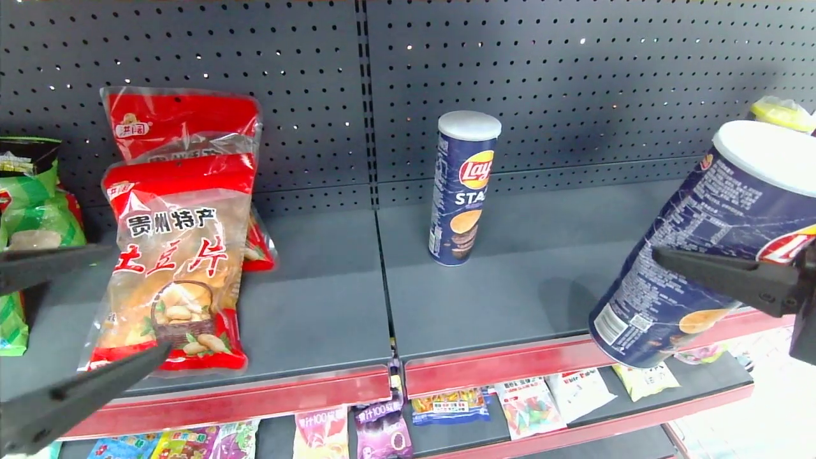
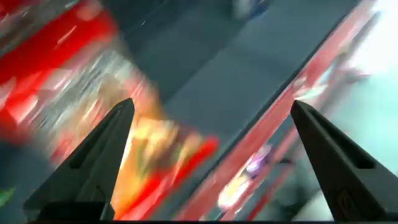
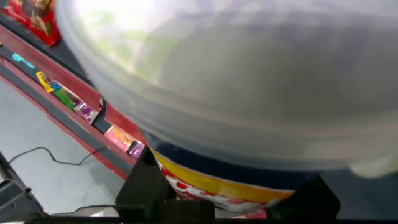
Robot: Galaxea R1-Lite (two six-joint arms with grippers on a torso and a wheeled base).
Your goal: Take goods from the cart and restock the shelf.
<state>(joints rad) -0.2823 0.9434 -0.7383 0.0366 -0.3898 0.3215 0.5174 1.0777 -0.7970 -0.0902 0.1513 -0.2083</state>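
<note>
A blue chip can (image 1: 701, 191) with a white lid hangs tilted at the right, over the shelf's red front rail (image 1: 510, 363), with my right gripper (image 1: 695, 255) shut on it. Its lid (image 3: 249, 81) looms large in the right wrist view, the can's body sitting in my right gripper (image 3: 230, 186). A second blue can (image 1: 465, 188) stands upright mid-shelf near the pegboard. Two red potato-slice bags (image 1: 178, 268) lean at the left. My left gripper (image 1: 141, 299) is open just in front of the front bag, holding nothing. The left wrist view shows my left gripper (image 2: 211, 104) spread wide before the blurred bag (image 2: 143, 143).
Green snack bags (image 1: 32, 210) stand at the far left, and a yellow-topped pack (image 1: 781, 111) peeks out at the far right. The grey shelf board (image 1: 542, 280) lies bare between the standing can and the held one. Small packets (image 1: 446, 408) fill the lower shelf.
</note>
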